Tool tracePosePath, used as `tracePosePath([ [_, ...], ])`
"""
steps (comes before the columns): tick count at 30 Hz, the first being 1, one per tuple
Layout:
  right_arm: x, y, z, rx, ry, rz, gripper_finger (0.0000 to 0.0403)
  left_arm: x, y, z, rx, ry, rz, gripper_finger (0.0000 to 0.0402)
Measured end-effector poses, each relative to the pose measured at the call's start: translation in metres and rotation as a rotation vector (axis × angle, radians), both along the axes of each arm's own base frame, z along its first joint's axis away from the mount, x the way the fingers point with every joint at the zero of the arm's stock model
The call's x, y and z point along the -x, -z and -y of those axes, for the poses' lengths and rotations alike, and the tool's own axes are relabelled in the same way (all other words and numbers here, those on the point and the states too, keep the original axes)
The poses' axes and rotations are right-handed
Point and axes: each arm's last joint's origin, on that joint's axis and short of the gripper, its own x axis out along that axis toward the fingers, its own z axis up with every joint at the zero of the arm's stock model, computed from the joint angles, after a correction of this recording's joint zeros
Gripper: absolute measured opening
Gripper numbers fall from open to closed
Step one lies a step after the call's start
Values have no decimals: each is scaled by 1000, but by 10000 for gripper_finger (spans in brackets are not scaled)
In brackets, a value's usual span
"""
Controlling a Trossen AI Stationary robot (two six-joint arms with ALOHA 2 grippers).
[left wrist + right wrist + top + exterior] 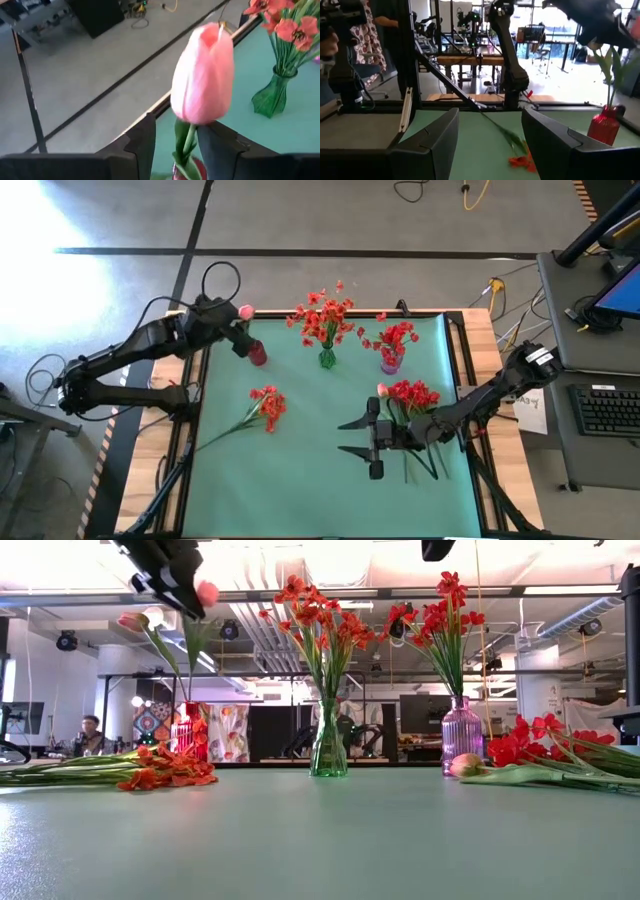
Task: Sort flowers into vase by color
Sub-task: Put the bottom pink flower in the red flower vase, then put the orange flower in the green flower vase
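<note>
The left claw (236, 323) is seen just above the red vase (257, 355), at the far left part of the green counter (320, 480). In the left wrist view its fingers (142, 145) stand slightly apart on either side of the green stem of a pink tulip (202, 75); whether the stem is pinched cannot be told. The stem runs down into the red vase. To the right of the red vase stands the green vase (327, 358) with orange-red flowers (322, 315), and further right the purple vase (390, 362) with deep red flowers (398, 337). An orange-red stem (262, 408) lies on the counter nearer than the red vase. The right claw (362, 442) is held open and empty, well to the right of the red vase, beside a loose bunch of red flowers (412, 395) lying on the counter.
</note>
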Motion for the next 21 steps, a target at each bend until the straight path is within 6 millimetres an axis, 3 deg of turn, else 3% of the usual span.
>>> tracePosePath([
  [12,0,1,0,-11,0,-13,210,15,-43,8,37,19,44,137],
  [21,0,1,0,-4,0,-15,210,15,-55,9,94,22,13,190],
])
